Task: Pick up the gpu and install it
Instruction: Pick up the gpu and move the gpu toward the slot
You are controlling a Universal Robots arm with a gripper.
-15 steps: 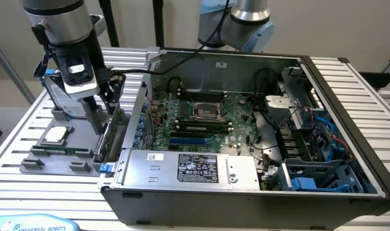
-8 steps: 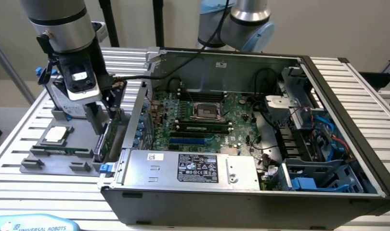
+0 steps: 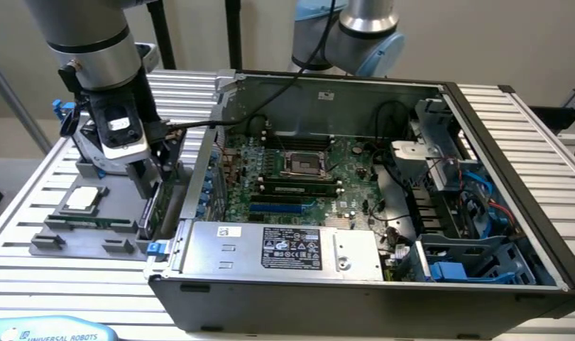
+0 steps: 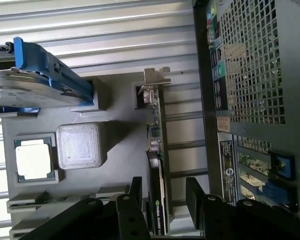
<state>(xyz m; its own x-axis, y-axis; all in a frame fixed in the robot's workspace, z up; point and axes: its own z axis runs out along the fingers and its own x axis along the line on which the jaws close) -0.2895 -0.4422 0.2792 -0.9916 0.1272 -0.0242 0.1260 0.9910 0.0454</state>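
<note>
Quick update from us: the arm (image 3: 84, 42) hangs over the grey fixture tray (image 3: 89, 245) on the ribbed worktop (image 3: 69, 284), just beside the open PC case (image 3: 363, 295), on the exterior view's left. The fingers (image 4: 136, 192) are spread wide and have hold of nothing. In the wrist view we see one on each side of the gpu (image 4: 158, 150), with a clear gap on the case side. The gpu stands on its edge in a slot of the tray, with its silver bracket (image 4: 156, 76) at the end away from the fingers, so it's not in the case yet. The tray also holds the square CPU chip (image 4: 34, 160) and the blue-framed hard drive (image 4: 45, 82). Inside the case we can see the green motherboard (image 3: 297, 170) lying flat
</note>
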